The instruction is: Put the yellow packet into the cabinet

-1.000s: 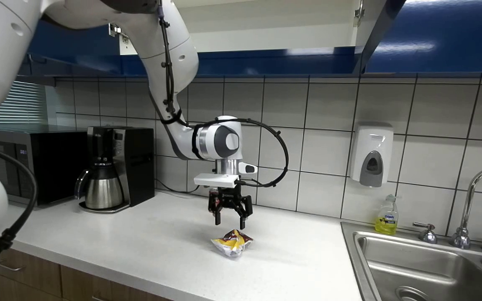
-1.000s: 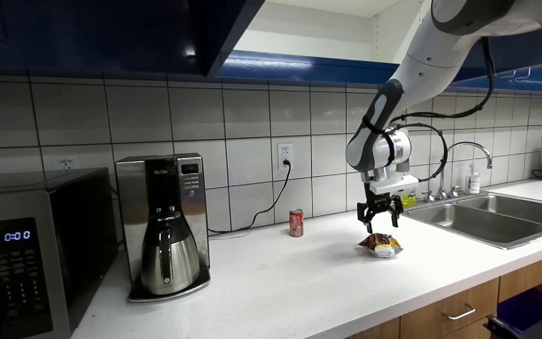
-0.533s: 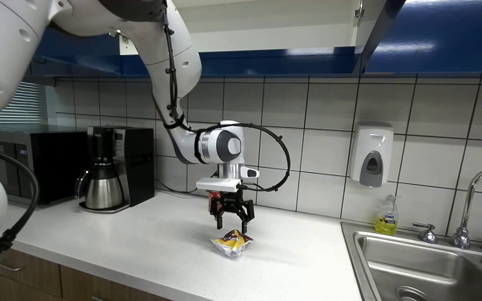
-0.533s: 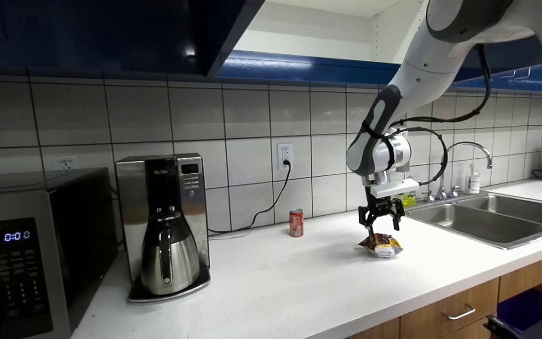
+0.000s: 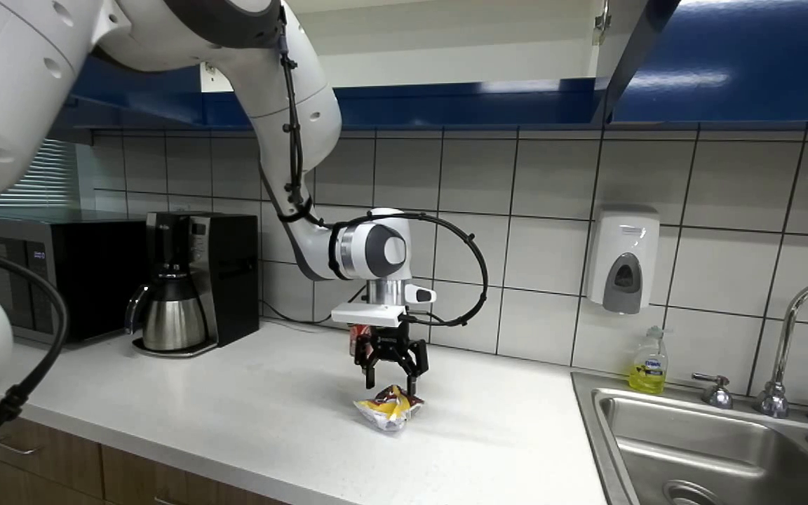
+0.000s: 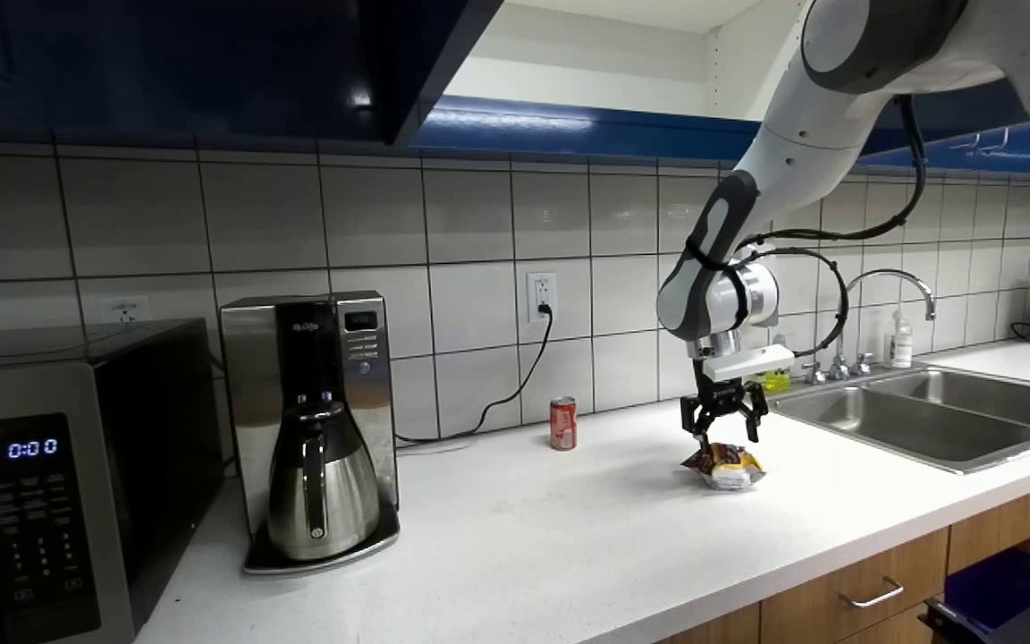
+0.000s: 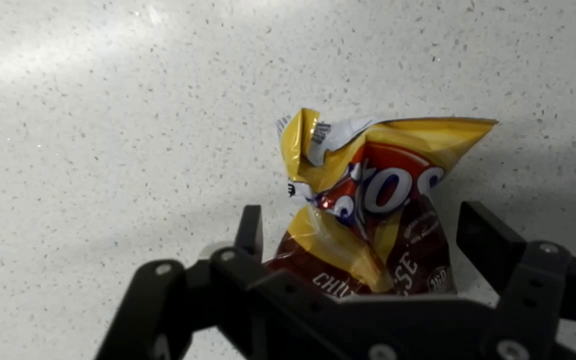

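Note:
The crinkled yellow packet, with dark red-brown and whitish parts, lies on the white counter in both exterior views [image 5: 384, 414] [image 6: 733, 472]. In the wrist view the packet [image 7: 393, 150] shows its lettering, and its lower end is hidden behind the gripper. My gripper [image 5: 391, 385] is open and points down just above the packet. In the wrist view the fingers [image 7: 488, 240] stand apart on either side of the packet, with gaps. The overhead cabinet [image 5: 446, 104] has its doors open and its white interior shows in both exterior views [image 6: 586, 67].
A red can [image 6: 562, 423] stands by the wall, partly behind the gripper in an exterior view [image 5: 358, 337]. A coffee maker [image 6: 372, 376] and microwave [image 6: 41, 376] stand at one end. A sink [image 5: 604, 449] is at the other. An open cabinet door [image 5: 639, 49] hangs overhead.
My gripper has moved down towards the packet, staying open, with a slight shift sideways. The packet has not moved.

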Available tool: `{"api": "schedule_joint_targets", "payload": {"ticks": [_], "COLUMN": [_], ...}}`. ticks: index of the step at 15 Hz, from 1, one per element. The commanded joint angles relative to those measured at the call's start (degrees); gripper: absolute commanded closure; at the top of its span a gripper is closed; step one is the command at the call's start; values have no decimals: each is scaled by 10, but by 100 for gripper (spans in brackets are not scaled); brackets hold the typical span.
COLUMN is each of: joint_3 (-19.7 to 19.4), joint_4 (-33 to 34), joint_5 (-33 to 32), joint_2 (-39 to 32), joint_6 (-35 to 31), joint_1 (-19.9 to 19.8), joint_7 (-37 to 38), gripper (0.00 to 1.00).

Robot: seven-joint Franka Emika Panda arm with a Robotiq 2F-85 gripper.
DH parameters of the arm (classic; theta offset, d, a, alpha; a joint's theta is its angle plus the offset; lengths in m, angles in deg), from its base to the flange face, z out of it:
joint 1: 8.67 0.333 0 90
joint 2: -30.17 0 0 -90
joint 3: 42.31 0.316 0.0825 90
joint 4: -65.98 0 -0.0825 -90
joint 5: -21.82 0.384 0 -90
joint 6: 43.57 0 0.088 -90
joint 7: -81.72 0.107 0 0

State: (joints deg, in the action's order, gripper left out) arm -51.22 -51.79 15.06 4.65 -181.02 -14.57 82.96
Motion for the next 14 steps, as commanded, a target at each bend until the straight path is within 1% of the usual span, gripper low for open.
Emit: {"api": "schedule_joint_targets", "payload": {"ticks": [1,4,5,6,7,10,11,12,14], "joint_3": [0,0,0,0,0,0,0,0,0], "joint_4": [14,18,19,20,21,24,24,25,26], "joint_5": [2,2,2,2,2,1,1,1,0], "joint_2": [-11,-14,-15,-16,-17,-20,-21,-22,-24], "joint_6": [-4,-4,-4,-5,-4,-6,-6,-6,-7], "joint_1": [-3,-3,-3,-3,-3,-2,-2,-2,-1], "joint_7": [11,13,13,13,13,14,14,14,14], "gripper": [0,0,25,28,35,60,67,76,89]}}
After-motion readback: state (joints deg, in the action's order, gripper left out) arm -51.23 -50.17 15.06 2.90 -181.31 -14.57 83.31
